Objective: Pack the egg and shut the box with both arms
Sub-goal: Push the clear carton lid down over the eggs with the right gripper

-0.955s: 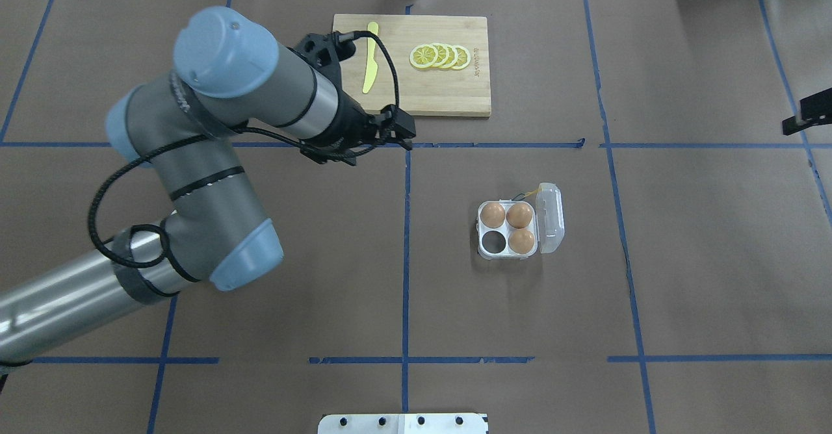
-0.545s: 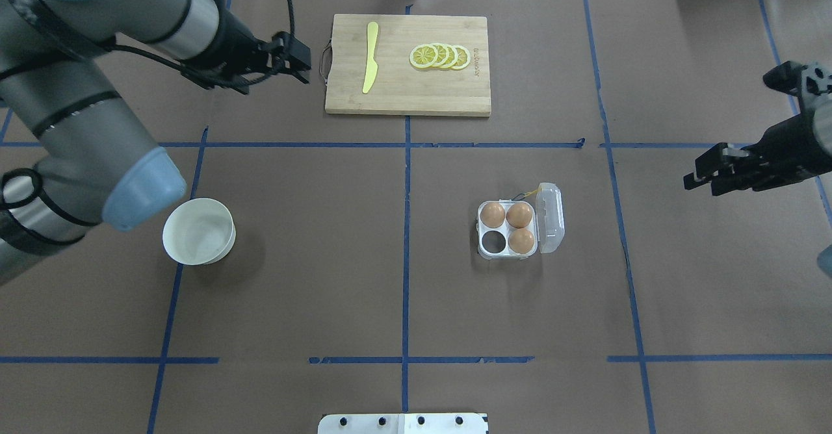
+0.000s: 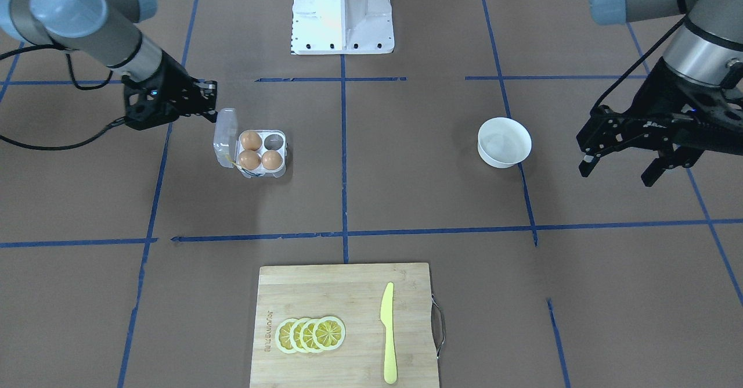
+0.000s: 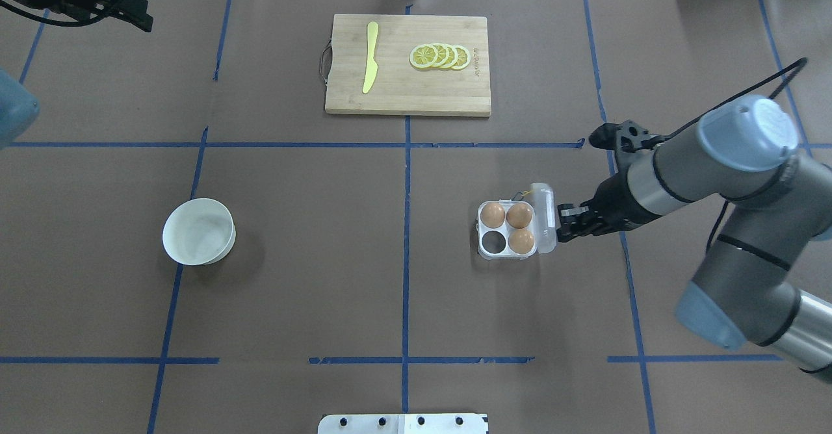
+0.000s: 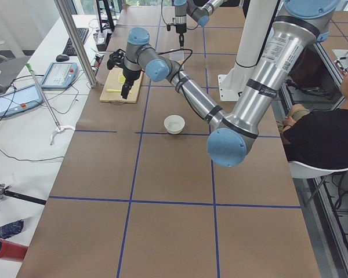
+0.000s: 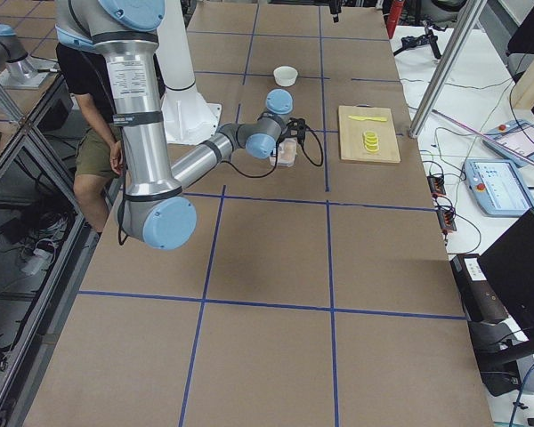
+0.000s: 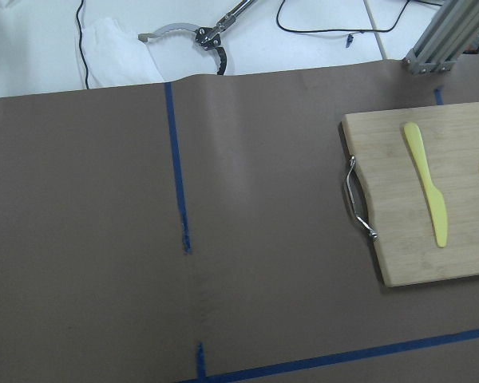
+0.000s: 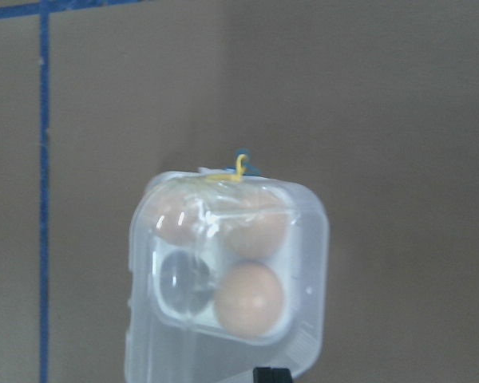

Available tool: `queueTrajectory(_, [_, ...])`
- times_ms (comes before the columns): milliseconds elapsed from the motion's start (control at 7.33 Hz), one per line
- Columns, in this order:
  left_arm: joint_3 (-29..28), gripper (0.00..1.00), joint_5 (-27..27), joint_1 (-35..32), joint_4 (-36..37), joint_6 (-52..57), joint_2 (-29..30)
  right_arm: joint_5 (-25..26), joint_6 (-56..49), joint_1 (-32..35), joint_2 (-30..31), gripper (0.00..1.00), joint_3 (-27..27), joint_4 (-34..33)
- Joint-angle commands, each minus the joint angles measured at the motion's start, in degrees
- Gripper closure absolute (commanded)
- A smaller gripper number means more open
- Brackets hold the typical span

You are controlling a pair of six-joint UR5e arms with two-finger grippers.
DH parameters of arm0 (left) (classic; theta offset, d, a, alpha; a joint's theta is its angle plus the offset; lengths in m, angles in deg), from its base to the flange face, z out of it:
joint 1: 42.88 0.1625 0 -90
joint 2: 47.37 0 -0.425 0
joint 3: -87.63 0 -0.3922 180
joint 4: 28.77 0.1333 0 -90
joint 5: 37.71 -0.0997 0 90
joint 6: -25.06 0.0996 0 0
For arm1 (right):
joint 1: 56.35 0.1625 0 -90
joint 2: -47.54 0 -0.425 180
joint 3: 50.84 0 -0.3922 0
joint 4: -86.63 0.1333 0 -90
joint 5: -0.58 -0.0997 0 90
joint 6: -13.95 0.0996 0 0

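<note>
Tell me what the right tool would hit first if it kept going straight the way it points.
Most likely the raised clear lid of the box, which stands right in front of the right tool. Height is hard to judge, so it could also pass just above.

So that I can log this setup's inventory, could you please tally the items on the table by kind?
Eggs: 3
Egg box: 1
White bowl: 1
Cutting board: 1
Yellow knife: 1
Lemon slices: 4
Total: 11
</note>
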Motion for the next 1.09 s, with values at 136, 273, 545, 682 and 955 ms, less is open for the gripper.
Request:
queueTrajectory(136, [-0.26,0.00,0.98,-1.04,-0.24,1.88,-1.30,2.91,2.24,-2.51,-13.91,1.00,-8.19,-0.23])
queueTrajectory(273, [-0.26,0.00,1.07,-1.13,-0.41,2.49,-2.96,2.91,3.02,-2.60,-16.03,1.00,-8.11,-0.23])
queueTrajectory(545, [-0.17,0.00,0.98,-3.31,-0.24,9.49,-7.00,6.75,13.62,-2.86,-18.95,0.00,-5.14,-2.23])
queueTrajectory(682, [-0.52,0.00,1.07,-5.16,-0.41,10.48,-9.36,7.65,11.93,-1.29,-19.91,0.00,-3.20,-10.17])
queueTrajectory(955, [-3.58,0.00,1.15,-10.34,-0.06,17.73,-9.74,5.47,-1.55,8.95,-18.43,0.00,-0.38,-21.18])
